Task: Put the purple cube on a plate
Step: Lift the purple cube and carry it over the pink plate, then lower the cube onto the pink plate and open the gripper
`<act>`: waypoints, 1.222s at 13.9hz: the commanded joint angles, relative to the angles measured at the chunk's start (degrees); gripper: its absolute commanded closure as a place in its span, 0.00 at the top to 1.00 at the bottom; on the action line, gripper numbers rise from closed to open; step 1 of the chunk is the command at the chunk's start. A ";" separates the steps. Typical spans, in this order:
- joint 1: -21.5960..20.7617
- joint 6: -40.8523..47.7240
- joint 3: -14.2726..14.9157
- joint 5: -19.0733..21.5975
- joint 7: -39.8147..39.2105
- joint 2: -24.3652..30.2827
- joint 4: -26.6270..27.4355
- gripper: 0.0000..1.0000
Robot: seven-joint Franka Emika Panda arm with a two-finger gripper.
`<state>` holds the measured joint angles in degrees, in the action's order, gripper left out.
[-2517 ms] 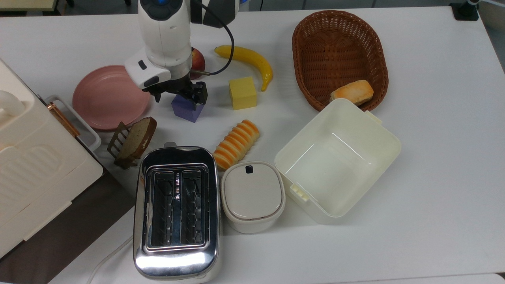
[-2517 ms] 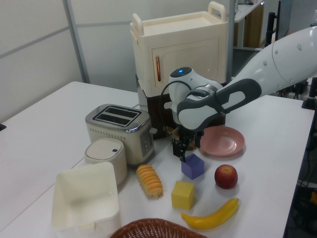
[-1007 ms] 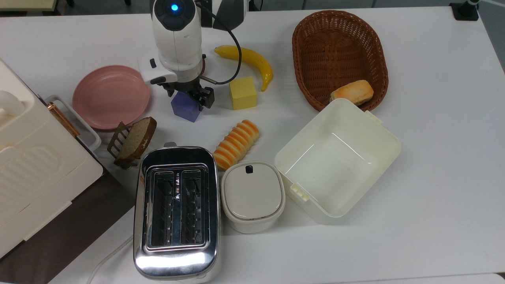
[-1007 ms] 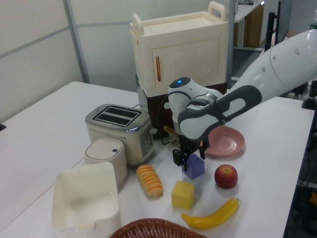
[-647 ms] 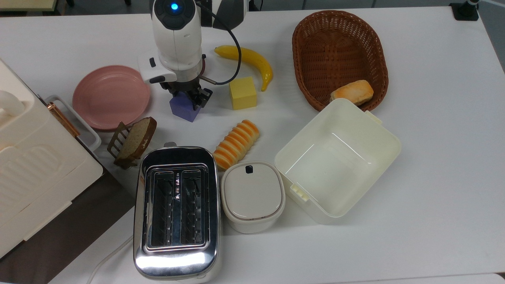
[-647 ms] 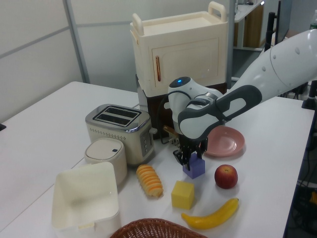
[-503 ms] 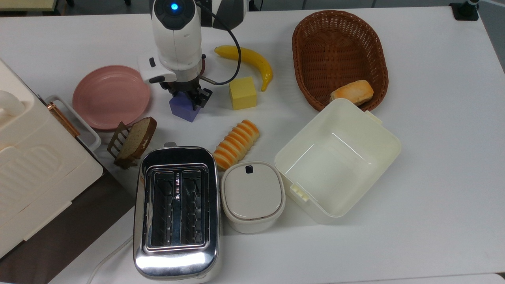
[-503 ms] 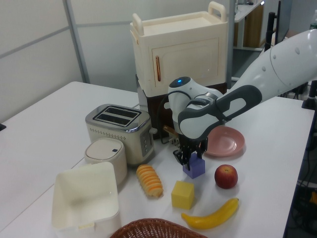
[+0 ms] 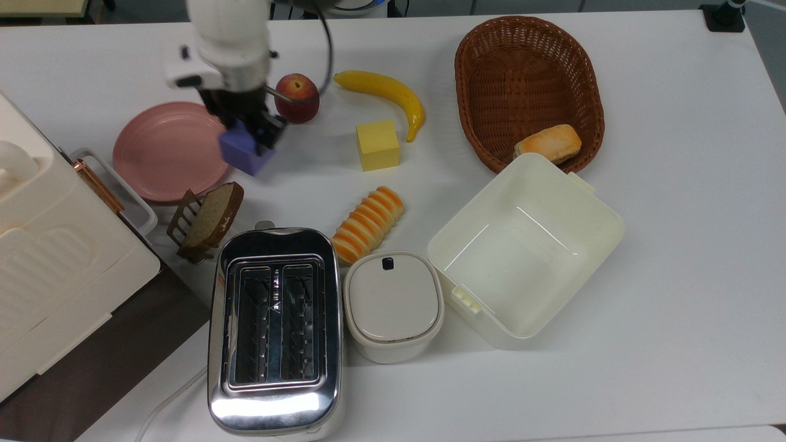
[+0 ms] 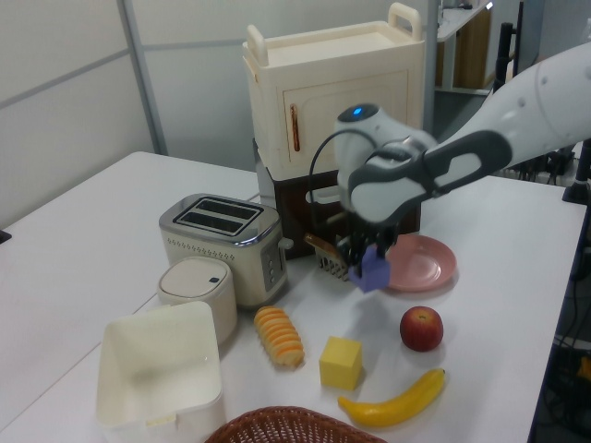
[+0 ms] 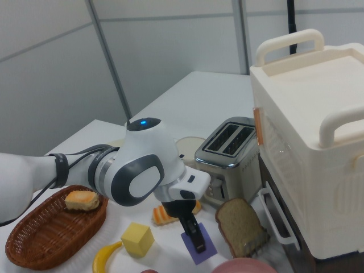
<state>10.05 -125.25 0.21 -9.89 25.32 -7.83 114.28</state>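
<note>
Half a second ago our cube [image 9: 247,152] sat on the worktop [image 9: 675,184]; now our fingers [image 9: 265,135] grip it lifted, at the plate [image 9: 153,153] rim's right in the top view, so we judge only carry-over and release remain.

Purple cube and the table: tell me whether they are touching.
Apart. In the left view the purple cube hangs in the hand, clear of the white table, beside the pink plate.
</note>
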 commanded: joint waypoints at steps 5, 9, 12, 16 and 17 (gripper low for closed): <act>1.81 -1.12 7.43 -2.59 0.79 1.33 1.12 0.00; 2.34 -4.20 9.46 -4.00 -0.18 -1.13 1.12 0.00; 3.13 -7.19 9.72 -4.96 -0.18 -3.85 1.03 0.00; 3.04 -6.76 9.72 -5.32 -0.01 -4.65 0.42 1.00; 2.95 -6.59 9.72 -5.32 0.00 -4.65 0.42 1.00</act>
<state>13.39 -131.27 9.51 -14.08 25.24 -12.92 114.49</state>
